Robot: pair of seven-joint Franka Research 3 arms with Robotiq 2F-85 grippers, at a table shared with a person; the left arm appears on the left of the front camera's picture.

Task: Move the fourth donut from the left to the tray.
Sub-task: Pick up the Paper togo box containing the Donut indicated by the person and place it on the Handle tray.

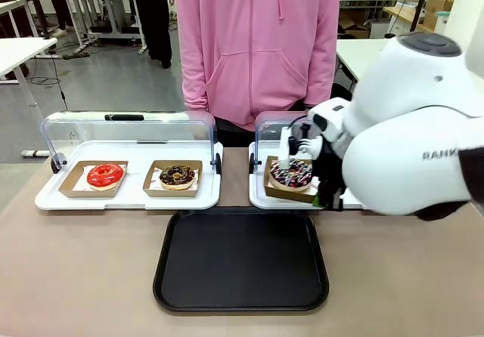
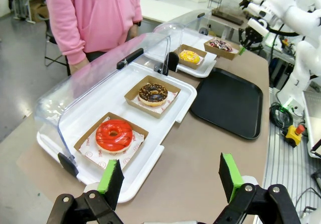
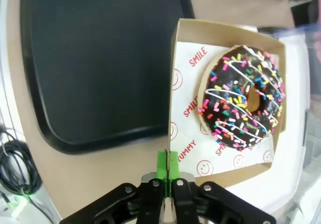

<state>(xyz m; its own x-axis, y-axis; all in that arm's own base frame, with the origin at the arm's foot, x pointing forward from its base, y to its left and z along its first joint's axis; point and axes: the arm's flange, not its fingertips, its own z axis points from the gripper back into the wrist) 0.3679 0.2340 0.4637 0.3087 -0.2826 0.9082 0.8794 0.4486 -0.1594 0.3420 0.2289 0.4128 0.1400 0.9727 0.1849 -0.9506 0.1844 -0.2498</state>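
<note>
The fourth donut (image 1: 291,173) (image 3: 244,96), chocolate glazed with coloured sprinkles, lies in a small brown cardboard tray (image 3: 225,30) held up off the right white tray. My right gripper (image 1: 327,195) (image 3: 168,166) is shut, its green pads pinching the side wall of that cardboard tray. The black tray (image 1: 240,260) (image 3: 95,58) lies flat beside it, toward the robot's side. From the left wrist, the donut (image 2: 220,45) and black tray (image 2: 228,101) are far off. My left gripper (image 2: 170,173) hangs open above the table's left end, holding nothing.
The left white tray (image 1: 128,197) holds a red donut (image 1: 105,175) and a chocolate donut with nut crumbs (image 1: 177,176), its clear lid (image 1: 125,129) raised. A yellow donut (image 2: 189,57) sits on the right white tray. A person in a pink hoodie (image 1: 257,42) stands at the far edge.
</note>
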